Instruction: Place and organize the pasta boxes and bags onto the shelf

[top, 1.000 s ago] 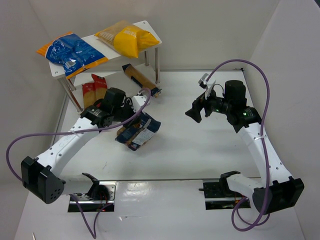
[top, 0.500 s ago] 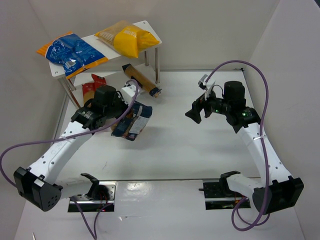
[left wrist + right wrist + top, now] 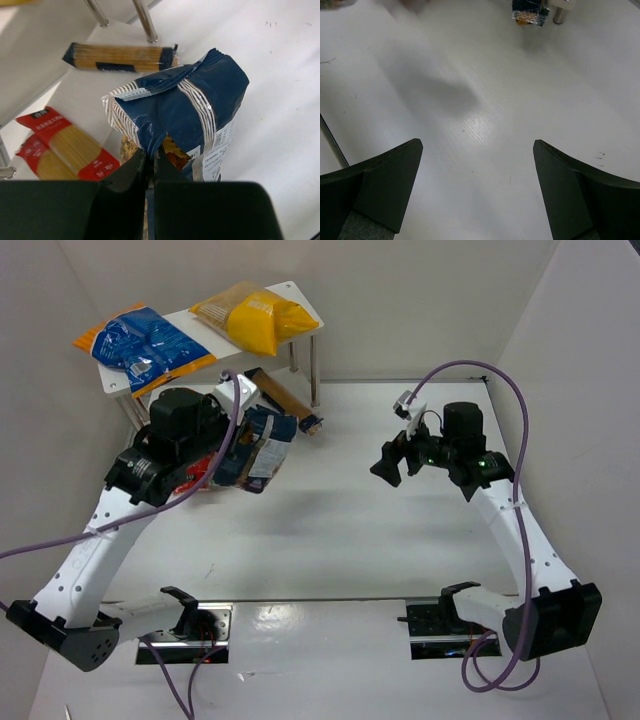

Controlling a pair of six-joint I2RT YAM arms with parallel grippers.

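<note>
My left gripper (image 3: 238, 452) (image 3: 150, 159) is shut on the clear bag of short golden pasta with a dark blue label (image 3: 264, 443) (image 3: 200, 100). It holds the bag in the air just in front of the shelf's lower board (image 3: 85, 102). On that board lie the red spaghetti packs (image 3: 65, 145) and a long slim tan pack (image 3: 285, 398) (image 3: 120, 56). The shelf's top board (image 3: 303, 295) carries the blue-and-orange bag (image 3: 145, 345) and the yellow bag (image 3: 255, 315). My right gripper (image 3: 390, 464) (image 3: 477, 145) hangs open and empty over bare table.
The shelf's metal legs (image 3: 316, 370) (image 3: 145, 20) stand close to the held bag. White walls enclose the table on the left, back and right. The slim pack's end (image 3: 530, 11) sticks out beside a shelf leg (image 3: 560, 12) in the right wrist view.
My left arm has lifted the dark blue bag off the table and carried it back and left towards the shelf's lower tier. The right arm has barely moved.
</note>
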